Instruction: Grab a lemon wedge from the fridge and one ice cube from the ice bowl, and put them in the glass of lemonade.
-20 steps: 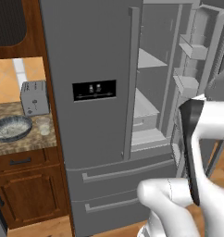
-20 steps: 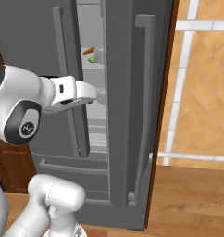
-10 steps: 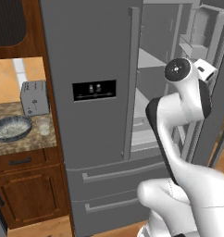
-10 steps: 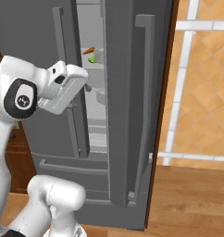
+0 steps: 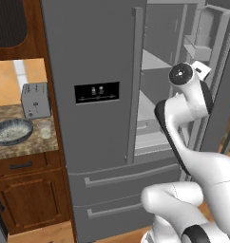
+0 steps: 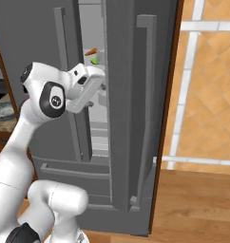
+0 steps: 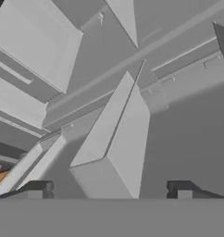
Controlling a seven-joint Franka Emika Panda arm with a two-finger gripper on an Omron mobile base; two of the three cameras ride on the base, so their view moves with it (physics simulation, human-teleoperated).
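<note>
Hand point(image 7: 112, 189) now deeper inside fridge point(image 5: 93, 57)

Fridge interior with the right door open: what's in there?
Inside the fridge, the right base view shows an orange item and a green one on an upper shelf; the arm covers the shelves below. No lemon wedge is identifiable.

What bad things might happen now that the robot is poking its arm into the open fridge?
1. The gripper is open and empty, squeezed between the fridge body and its open door; the arm might bump the door or a shelf.
2. An orange thing and a green thing sit on an upper shelf; it might grab the wrong one, since neither clearly looks like a lemon wedge.
3. The glass and bowl sit far off on the counter, so a wedge might drop on the way.
</note>
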